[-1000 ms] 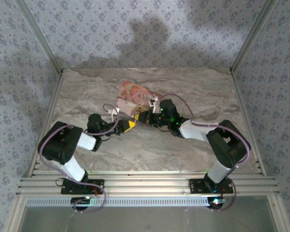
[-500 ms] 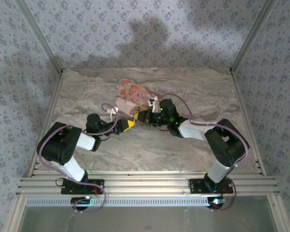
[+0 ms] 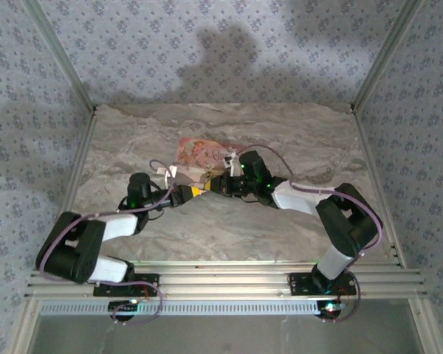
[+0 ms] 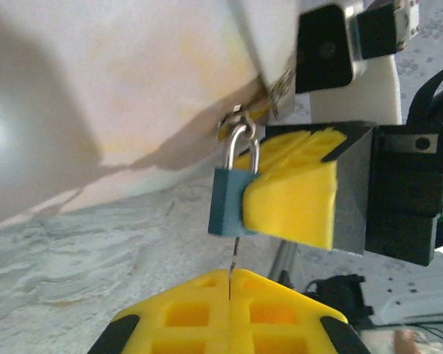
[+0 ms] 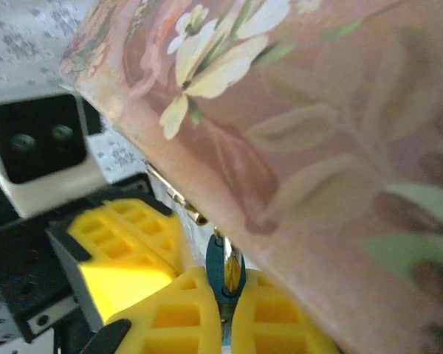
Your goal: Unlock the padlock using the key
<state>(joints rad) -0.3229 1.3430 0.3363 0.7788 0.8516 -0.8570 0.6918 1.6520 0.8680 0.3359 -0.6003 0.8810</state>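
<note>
The blue padlock (image 4: pixel 227 203) hangs by its metal loop (image 4: pixel 241 147) from the clasp of the pink flowered box (image 5: pixel 317 110). My right gripper (image 5: pixel 225 299) is shut on the padlock (image 5: pixel 226 271), its yellow fingers (image 4: pixel 295 203) clamping the body from the side. My left gripper (image 4: pixel 229 276) is shut on the key (image 4: pixel 233 259), a thin metal sliver running from the closed jaws up to the padlock's underside. In the top view both grippers, left (image 3: pixel 188 193) and right (image 3: pixel 215 184), meet tip to tip just in front of the box (image 3: pixel 196 151).
The box sits mid-table on the marbled surface (image 3: pixel 229 228). Patterned walls and metal frame posts (image 3: pixel 74 88) close in the sides and back. The left gripper's yellow fingers (image 5: pixel 125 251) sit close beside the right gripper's.
The left arm's elbow has swung down and out to the left, stretching the arm flatter, and its gripper has shifted slightly left. The right arm has stayed almost still.
</note>
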